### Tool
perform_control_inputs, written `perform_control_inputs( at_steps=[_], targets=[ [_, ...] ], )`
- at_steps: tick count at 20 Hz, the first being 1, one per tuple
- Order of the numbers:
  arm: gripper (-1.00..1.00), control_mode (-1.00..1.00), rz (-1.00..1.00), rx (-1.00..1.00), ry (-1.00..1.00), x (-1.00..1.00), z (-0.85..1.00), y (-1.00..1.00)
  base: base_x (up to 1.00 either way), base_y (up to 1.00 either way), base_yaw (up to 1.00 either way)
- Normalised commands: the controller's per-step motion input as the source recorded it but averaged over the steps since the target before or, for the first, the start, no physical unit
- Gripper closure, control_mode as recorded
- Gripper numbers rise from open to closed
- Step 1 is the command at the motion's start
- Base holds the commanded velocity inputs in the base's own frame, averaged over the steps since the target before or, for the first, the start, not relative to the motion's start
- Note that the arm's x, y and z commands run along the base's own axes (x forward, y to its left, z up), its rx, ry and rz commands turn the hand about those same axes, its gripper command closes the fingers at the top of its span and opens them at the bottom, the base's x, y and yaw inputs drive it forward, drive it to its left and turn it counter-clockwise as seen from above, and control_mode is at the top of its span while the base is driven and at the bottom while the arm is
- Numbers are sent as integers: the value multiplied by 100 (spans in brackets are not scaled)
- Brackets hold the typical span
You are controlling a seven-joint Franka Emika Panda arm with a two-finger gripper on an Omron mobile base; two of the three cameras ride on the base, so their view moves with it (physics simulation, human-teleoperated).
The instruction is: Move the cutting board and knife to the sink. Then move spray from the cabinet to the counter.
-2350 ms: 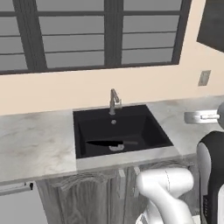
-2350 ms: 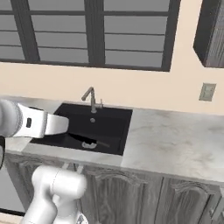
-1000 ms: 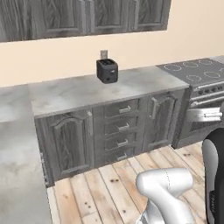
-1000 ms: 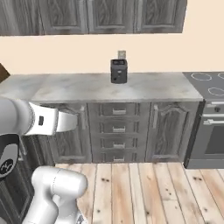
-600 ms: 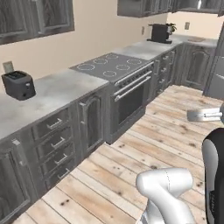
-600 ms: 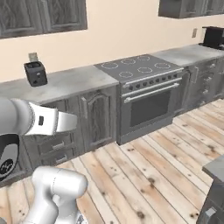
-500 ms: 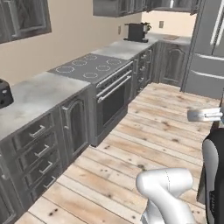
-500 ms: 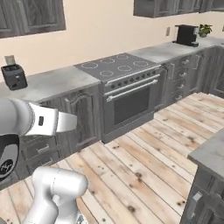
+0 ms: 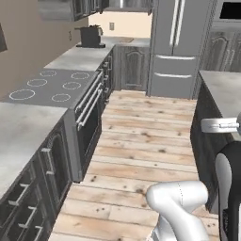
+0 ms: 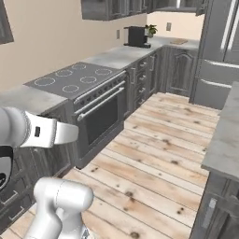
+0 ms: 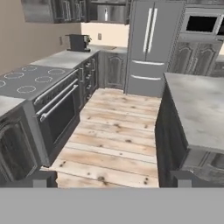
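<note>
Dark and small, the two finger tips of the pincer (image 11: 109, 178) rise far apart at the bottom of the hand view, so it stands wide open with nothing between them. Past the tips lies a wooden plank floor (image 11: 114, 139), running down an aisle between two runs of dark grey cabinets. To one side is an oven with a flat cooktop (image 9: 47, 85) set into a pale stone surface (image 9: 80, 55), and at the far end of that surface stands a dark coffee machine (image 9: 91, 36). A tall steel fridge (image 9: 179, 44) closes the end of the aisle, and an island surface (image 11: 199, 105) flanks the other side.

No sink or spray bottle is to be made out from here, but a small cutting board lies on the far counter beyond the coffee machine, and earlier views showed the knife in the sink, so the first half of the task is only partly finished. The empty pincer, carried high over open floor, suggests the robot is between stations, most likely heading for the cutting board on the far counter. Fetching the spray and setting it on the counter still appears to lie ahead.
</note>
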Motion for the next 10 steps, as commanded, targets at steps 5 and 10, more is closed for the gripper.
perform_control_inputs(
  at_steps=[5,10],
  targets=[
    [-100,100,0,0,0,0,0,0,100,78,-40],
    [-100,100,0,0,0,0,0,0,100,-11,-8]
  ],
)
